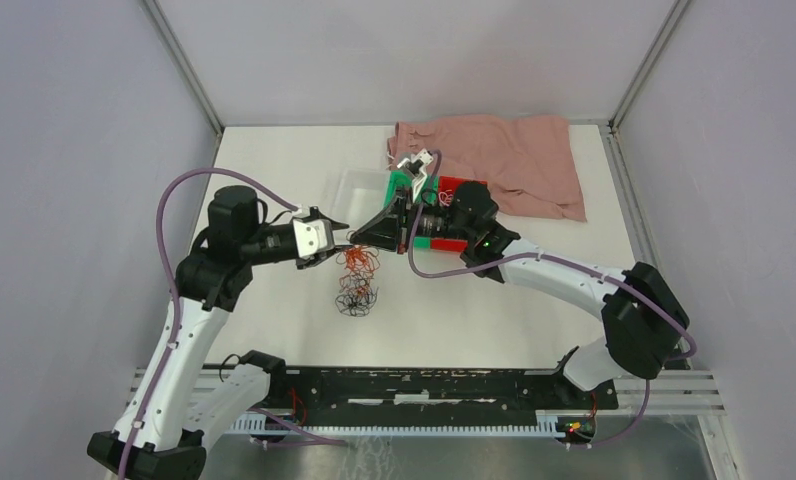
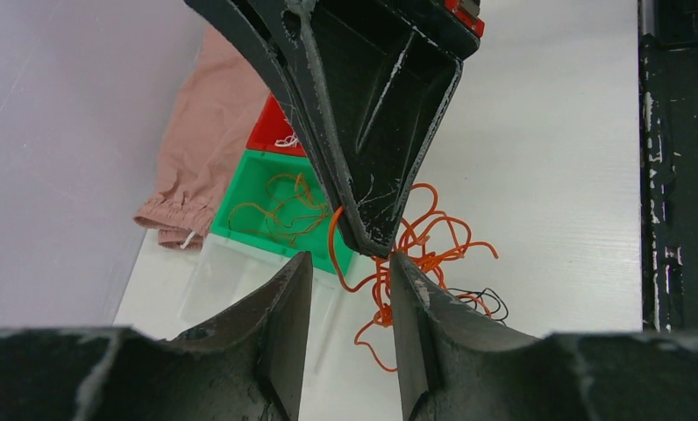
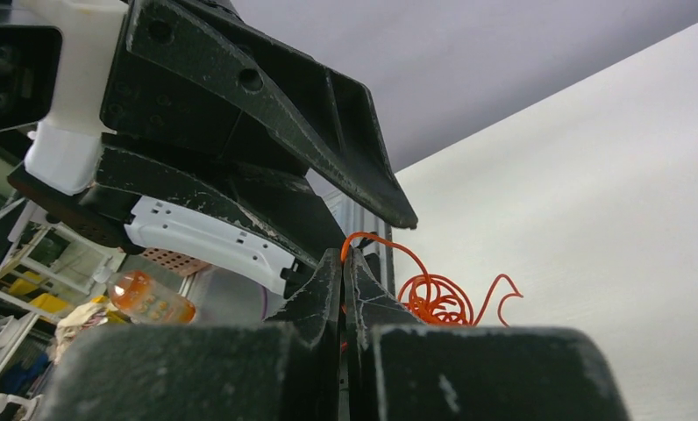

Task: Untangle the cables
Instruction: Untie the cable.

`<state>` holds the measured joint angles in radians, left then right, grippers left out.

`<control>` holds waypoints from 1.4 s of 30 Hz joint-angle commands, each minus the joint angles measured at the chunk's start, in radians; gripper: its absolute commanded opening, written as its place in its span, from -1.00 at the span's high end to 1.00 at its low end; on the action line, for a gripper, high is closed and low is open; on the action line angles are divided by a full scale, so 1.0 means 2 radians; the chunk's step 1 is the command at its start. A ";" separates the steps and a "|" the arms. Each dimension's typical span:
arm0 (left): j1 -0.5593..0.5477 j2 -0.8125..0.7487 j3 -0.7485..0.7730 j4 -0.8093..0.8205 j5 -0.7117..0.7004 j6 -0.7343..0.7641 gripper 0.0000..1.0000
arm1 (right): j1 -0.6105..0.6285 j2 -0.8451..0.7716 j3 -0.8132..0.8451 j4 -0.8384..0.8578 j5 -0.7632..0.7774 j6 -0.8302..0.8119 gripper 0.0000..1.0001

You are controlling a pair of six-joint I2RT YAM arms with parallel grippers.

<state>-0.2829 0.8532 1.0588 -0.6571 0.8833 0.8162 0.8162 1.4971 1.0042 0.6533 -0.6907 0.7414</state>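
A loose bunch of thin orange wires [image 1: 357,262] curls in open loops over the middle of the white table [image 1: 274,170]. One top strand is pinched in the closed tips of the right gripper [image 3: 344,259], and the rest dangles below it. Just nearer, touching the orange loops, a small knot of thin black wires [image 1: 355,299] lies on the surface. A few more orange-brown wires [image 2: 280,212] lie coiled inside a green plastic bin [image 2: 233,210] farther back.
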 commanded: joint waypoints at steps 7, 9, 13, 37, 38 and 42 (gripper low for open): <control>0.000 -0.005 -0.017 0.027 0.005 0.022 0.23 | 0.009 0.013 0.035 0.069 -0.058 0.053 0.99; 0.000 -0.007 -0.023 0.035 0.000 0.024 0.35 | 0.011 0.013 0.036 0.064 -0.060 0.054 0.99; -0.001 -0.013 -0.033 0.062 -0.010 0.015 0.76 | 0.013 0.012 0.035 0.067 -0.061 0.059 0.98; 0.000 0.000 0.014 0.211 -0.042 -0.286 0.94 | 0.068 0.057 -0.016 0.198 -0.014 0.082 0.12; 0.000 0.004 0.020 0.214 -0.045 -0.292 0.94 | 0.076 0.054 -0.018 0.172 -0.009 0.063 0.12; 0.001 0.015 0.049 0.223 -0.052 -0.300 0.94 | 0.086 0.055 -0.038 0.124 0.004 0.023 0.13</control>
<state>-0.2829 0.8722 1.0744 -0.2970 0.8040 0.2913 0.9653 1.6337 0.9630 0.9733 -0.6983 0.8948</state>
